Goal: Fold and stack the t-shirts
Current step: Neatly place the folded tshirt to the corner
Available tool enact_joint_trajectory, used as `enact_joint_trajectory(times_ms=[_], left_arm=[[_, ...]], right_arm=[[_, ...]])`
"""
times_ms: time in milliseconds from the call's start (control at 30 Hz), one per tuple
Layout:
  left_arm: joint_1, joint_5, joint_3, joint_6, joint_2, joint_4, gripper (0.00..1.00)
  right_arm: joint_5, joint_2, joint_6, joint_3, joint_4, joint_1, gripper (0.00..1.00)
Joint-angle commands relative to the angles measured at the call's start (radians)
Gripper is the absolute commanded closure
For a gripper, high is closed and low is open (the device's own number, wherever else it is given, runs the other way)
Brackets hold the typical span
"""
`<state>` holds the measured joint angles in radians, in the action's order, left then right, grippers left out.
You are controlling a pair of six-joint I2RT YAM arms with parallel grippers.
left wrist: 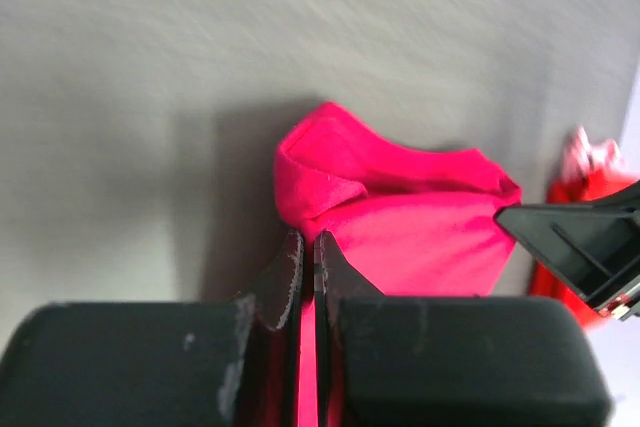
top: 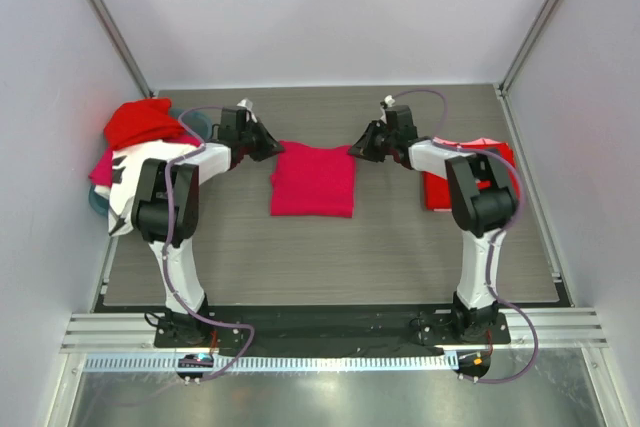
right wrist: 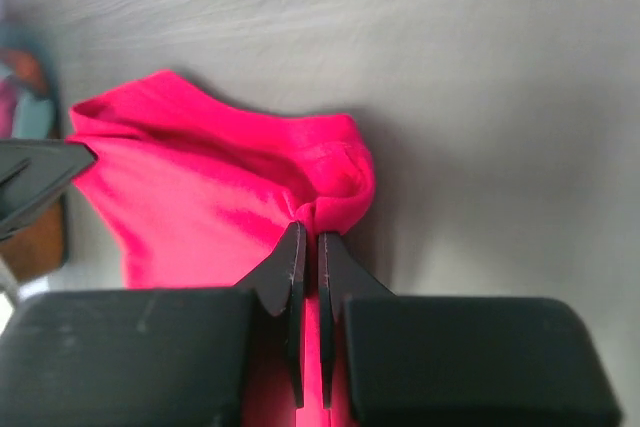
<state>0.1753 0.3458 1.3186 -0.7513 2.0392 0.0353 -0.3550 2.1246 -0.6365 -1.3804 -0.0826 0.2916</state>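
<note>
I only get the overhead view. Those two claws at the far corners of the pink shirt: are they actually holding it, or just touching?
Observer: Holding. The left wrist camera shows the left gripper shut on a bunched corner of the pink t-shirt.
Operator: And the other claw?
Observer: Its wrist camera shows the right gripper pinching a puckered corner too.
Operator: Is the cloth there lying flat?
Observer: No. Close up, each pinched corner bulges upward and throws a dark shadow on the table beside it.
</note>
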Motion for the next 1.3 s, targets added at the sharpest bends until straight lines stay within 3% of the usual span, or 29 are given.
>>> enact_joint_trajectory(times_ms=[0, 300, 500, 667, 867, 1067, 1267], left_arm=[[0.077, -0.033, -0.096, 0.004, -0.21, 0.061, 1.0], [0.318, -0.175, -0.304, -0.034, -0.609, 0.044, 1.0], [0.51, -0.309, -0.283, -0.062, -0.702, 0.026, 1.0], [0.717, -0.468, -0.164, -0.062, -0.646, 0.021, 1.0], [0.869, -0.561, 0.005, -0.043, -0.466, 0.055, 1.0], [0.938, -0.593, 0.178, -0.023, -0.28, 0.066, 1.0], [0.945, -0.619, 0.344, -0.007, -0.139, 0.037, 1.0]], right_arm=[[0.03, -0.233, 0.004, 0.149, -0.091, -0.002, 0.99], [0.27, -0.873, 0.095, 0.375, 0.242, -0.029, 0.99], [0.501, -1.123, 0.135, 0.278, 0.611, -0.141, 0.99], [0.55, -1.138, 0.216, 0.158, 0.825, -0.317, 0.99], [0.643, -1.123, 0.253, 0.129, 0.886, -0.503, 0.99], [0.699, -1.066, 0.239, 0.1, 0.879, -0.618, 0.99], [0.633, -0.971, 0.228, 0.026, 0.863, -0.709, 0.99]])
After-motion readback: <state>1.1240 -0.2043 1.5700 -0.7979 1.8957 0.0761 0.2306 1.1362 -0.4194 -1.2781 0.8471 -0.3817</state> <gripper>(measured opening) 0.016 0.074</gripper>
